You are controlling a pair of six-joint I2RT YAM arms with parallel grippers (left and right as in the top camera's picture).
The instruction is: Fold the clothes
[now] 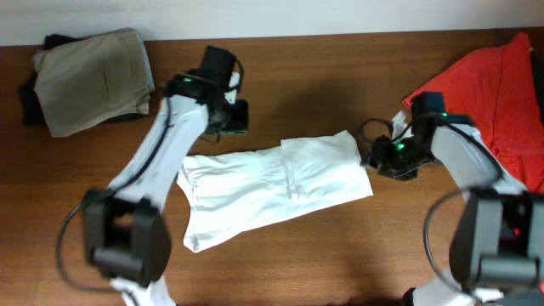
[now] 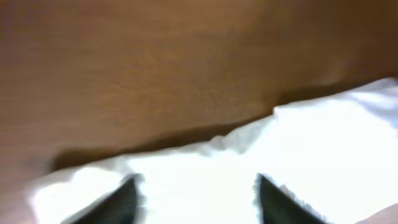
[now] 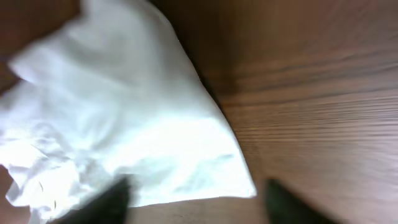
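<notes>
We're seeing the white shirt lying partly folded mid-counter. Our left hand is hovering spread over its far edge, our right hand spread at its right corner; we're moving both away after letting go.

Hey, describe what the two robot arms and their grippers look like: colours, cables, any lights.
Both the left arm and the right arm have smooth white links joined by chunky black joints. A small green light glows near each wrist, and thin black cables loop beside the housings. The left gripper and right gripper have dark, tapering fingers.
</notes>
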